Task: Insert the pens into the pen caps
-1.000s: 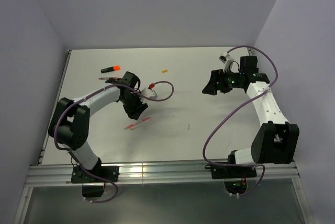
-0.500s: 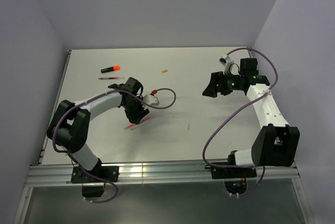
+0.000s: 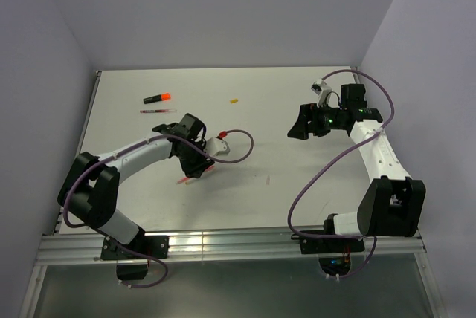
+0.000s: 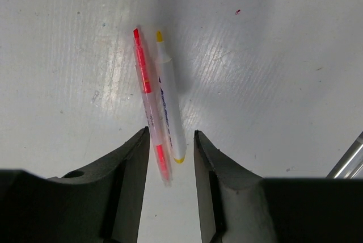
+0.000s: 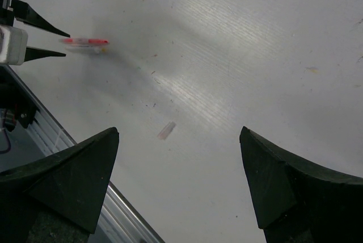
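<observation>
Two pens lie side by side on the table, a thin red stick pen (image 4: 148,98) and a white pen (image 4: 169,101) with a yellow tip. My left gripper (image 4: 171,132) is low over their near ends, its jaws either side of both with a gap on the right, so open. In the top view the left gripper (image 3: 196,165) covers most of the red pen (image 3: 186,180). A small pale cap (image 5: 166,130) lies below my right gripper (image 5: 179,130), which hangs wide open and empty. A yellowish cap (image 3: 233,100) lies at the back centre.
A stubby black marker with an orange tip (image 3: 157,98) and a thin dark-red pen (image 3: 158,111) lie at the back left. The pale cap (image 3: 268,180) sits between the two arms. The metal rail of the table's near edge (image 5: 51,135) shows under the right gripper (image 3: 297,125).
My left gripper has moved a little toward the near edge, over the red and white pens, and its jaws have narrowed around them. The right arm has barely shifted.
</observation>
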Tool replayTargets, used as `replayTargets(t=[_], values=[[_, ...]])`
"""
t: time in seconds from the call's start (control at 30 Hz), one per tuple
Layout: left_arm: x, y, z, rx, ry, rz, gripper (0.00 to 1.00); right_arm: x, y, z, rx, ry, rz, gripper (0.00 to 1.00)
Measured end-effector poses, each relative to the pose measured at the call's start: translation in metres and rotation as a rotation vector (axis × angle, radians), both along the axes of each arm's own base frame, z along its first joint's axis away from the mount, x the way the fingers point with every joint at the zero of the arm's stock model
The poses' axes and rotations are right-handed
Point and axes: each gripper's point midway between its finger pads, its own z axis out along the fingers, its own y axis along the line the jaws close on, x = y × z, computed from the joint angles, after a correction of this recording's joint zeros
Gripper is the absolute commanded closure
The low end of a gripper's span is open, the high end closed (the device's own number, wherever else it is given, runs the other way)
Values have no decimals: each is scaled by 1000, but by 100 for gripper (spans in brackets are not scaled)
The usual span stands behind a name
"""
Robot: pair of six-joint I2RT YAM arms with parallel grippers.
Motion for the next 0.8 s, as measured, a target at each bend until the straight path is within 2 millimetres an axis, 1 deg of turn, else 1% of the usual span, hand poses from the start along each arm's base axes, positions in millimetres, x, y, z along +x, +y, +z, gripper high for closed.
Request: replayTargets(t=[0.17,0.33,0.63,0.73,0.8], values=[[2,-3,-5,0,0,7,58,0,0,0,0,0,0,6],[-4,0,-24,30,41,19,58,0,0,0,0,0,0,6],[6,-3,-27,31,9,36,58,0,0,0,0,0,0,6],[2,-3,-36,40,21,25,59,0,0,0,0,0,-1,6],[1,-6,-36,39,12,18,59,0,-1,0,0,0,-2,6]])
